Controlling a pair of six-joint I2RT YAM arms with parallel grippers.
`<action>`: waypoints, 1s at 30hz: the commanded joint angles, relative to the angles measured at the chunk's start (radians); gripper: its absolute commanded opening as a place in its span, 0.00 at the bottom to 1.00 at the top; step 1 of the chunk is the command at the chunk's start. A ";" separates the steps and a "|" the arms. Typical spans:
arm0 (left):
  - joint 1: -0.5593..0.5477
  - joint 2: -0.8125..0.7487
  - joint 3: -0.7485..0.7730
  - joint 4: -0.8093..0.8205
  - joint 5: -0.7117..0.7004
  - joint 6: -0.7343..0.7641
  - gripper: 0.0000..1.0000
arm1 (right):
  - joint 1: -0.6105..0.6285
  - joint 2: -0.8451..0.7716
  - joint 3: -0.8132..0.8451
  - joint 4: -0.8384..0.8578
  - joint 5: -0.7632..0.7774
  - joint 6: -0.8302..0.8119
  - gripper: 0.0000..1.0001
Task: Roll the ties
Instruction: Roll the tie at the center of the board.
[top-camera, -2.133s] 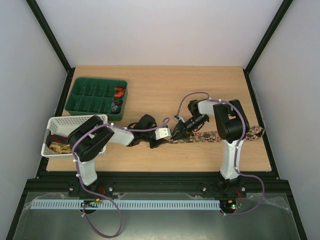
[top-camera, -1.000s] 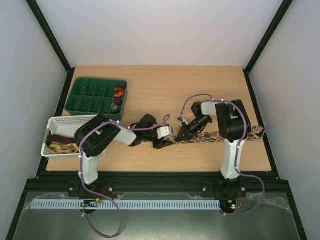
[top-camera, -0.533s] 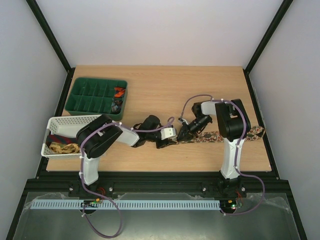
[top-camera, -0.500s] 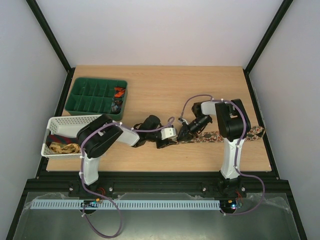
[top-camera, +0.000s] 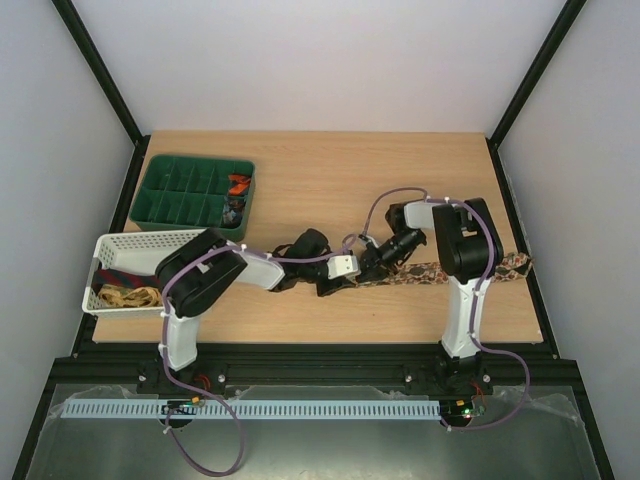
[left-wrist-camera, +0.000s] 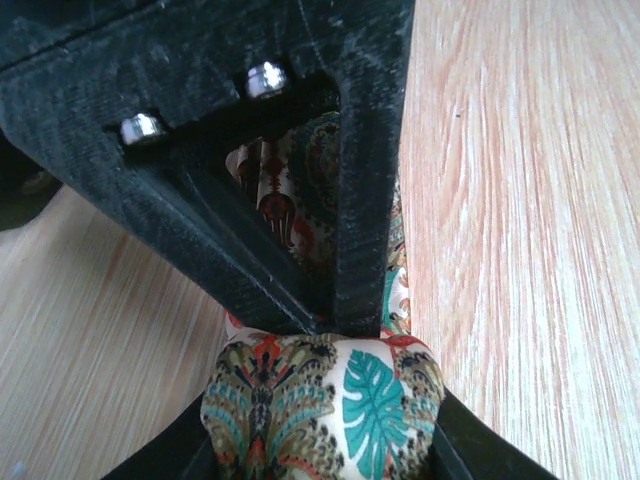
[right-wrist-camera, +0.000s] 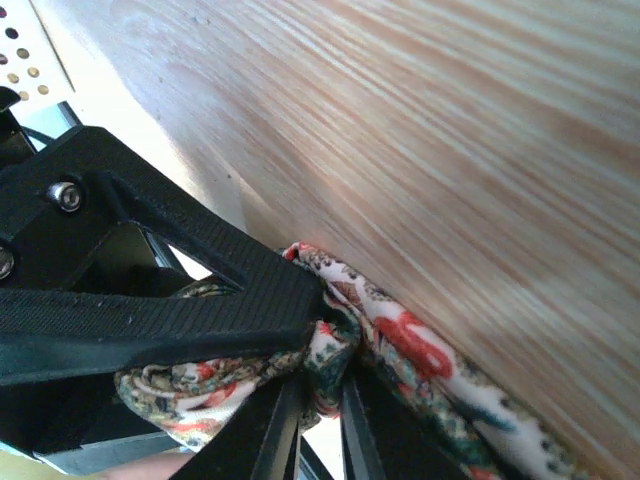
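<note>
A floral-patterned tie (top-camera: 455, 271) lies as a long strip along the right half of the table, its left end rolled up between both grippers. My left gripper (top-camera: 334, 284) holds that small coil (left-wrist-camera: 322, 395) from both sides; its fingers (left-wrist-camera: 466, 452) press against the fabric. My right gripper (top-camera: 369, 264) meets it from the right, and its thin fingers (right-wrist-camera: 284, 425) pinch a fold of the same tie (right-wrist-camera: 400, 335) in a narrow gap. More ties lie in the white basket (top-camera: 110, 243): a gold-patterned one (top-camera: 125, 296) and a maroon one (top-camera: 112, 262).
A green compartment tray (top-camera: 160, 205) stands at the back left with an orange-red coil (top-camera: 238, 184) and a dark coil (top-camera: 232, 211) in it. Purple cables (top-camera: 392, 193) loop over both arms. The tie's wide end (top-camera: 518, 263) reaches the table's right edge.
My left gripper has slid right up against the right gripper and narrowed onto the rolled end of the tie. The right gripper's fingers have parted very slightly.
</note>
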 joint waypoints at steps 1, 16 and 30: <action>0.002 -0.020 -0.050 -0.249 -0.147 0.005 0.28 | -0.001 -0.033 0.000 0.004 0.081 0.003 0.22; 0.005 0.033 0.023 -0.416 -0.193 -0.082 0.33 | 0.042 -0.107 -0.010 0.004 -0.151 0.056 0.44; 0.008 0.026 0.025 -0.415 -0.190 -0.082 0.37 | 0.027 -0.037 0.002 0.009 0.084 0.023 0.01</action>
